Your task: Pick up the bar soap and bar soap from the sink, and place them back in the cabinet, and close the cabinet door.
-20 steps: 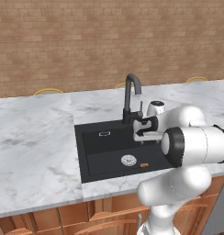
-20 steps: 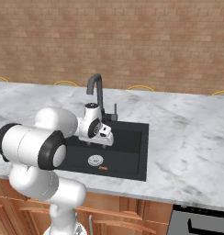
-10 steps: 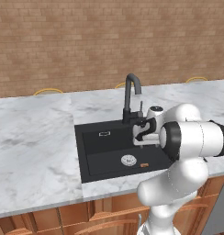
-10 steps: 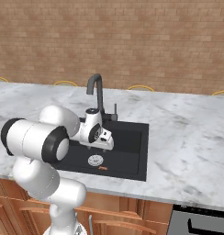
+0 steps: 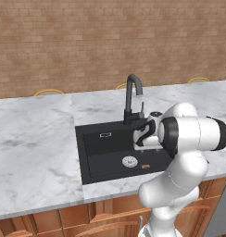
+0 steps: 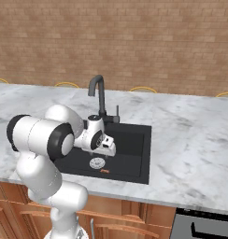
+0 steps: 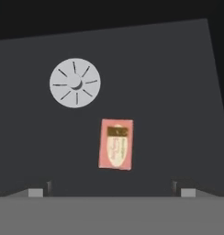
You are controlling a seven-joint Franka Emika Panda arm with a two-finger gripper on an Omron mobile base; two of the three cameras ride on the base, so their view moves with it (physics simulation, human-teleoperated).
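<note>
Nothing is stowed yet: the hand [image 7: 112, 193] hangs wide open and empty over a pink bar soap [image 7: 116, 143] (beside the drain [image 7: 75, 83]) in the sink [image 5: 94, 152].

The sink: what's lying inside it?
In the sink, a pink bar soap beside the round drain. The arm covers part of the basin, hiding anything there.

Arm folded forward from base, elbow high, wrist bent down. Gripper [image 7: 112, 192] points downward, fingertips [image 7: 36, 192] spread wide apart, nothing between them. Hand [image 5: 146, 135] low, tilted.
</note>
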